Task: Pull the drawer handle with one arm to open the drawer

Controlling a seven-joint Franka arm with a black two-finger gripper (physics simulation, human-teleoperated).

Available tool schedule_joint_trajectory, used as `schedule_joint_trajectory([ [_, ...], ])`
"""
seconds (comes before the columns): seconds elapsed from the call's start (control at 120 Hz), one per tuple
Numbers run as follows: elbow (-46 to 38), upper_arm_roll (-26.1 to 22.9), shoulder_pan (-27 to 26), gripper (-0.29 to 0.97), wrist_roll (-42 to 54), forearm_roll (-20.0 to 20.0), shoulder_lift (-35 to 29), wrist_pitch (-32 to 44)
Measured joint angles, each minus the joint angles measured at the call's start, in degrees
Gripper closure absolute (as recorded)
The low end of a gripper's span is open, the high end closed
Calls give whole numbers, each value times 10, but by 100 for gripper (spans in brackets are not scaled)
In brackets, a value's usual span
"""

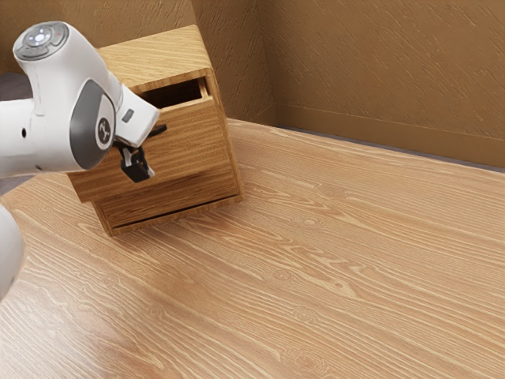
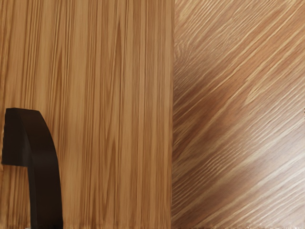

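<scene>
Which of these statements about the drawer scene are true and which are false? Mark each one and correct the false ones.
1. The upper drawer stands partly open. True.
2. The lower drawer is pulled out further than the upper drawer. False: it sits further in than the upper one.
3. The handle is black. True.
4. The cabinet stands on a blue carpet. False: it stands on a wooden surface.
5. The gripper hangs by the far wall. False: it is at the upper drawer's front.
</scene>
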Motion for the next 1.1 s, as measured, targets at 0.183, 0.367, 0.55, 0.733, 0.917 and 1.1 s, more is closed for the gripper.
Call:
schedule_joint_trajectory([
  [0.183, -18, 40, -45, 14, -1, 0, -10, 0],
  [0.367, -41, 75, -86, 12, -2, 0, -25, 1],
  [0.55, -58, 108, -121, 13, -4, 0, -33, 1],
  [0.733, -66, 111, -129, 10, -6, 0, -39, 1],
  [0.917, -79, 118, -138, 9, -8, 0, -51, 2],
  [1.1, -89, 122, -143, 10, -10, 1, -64, 1],
])
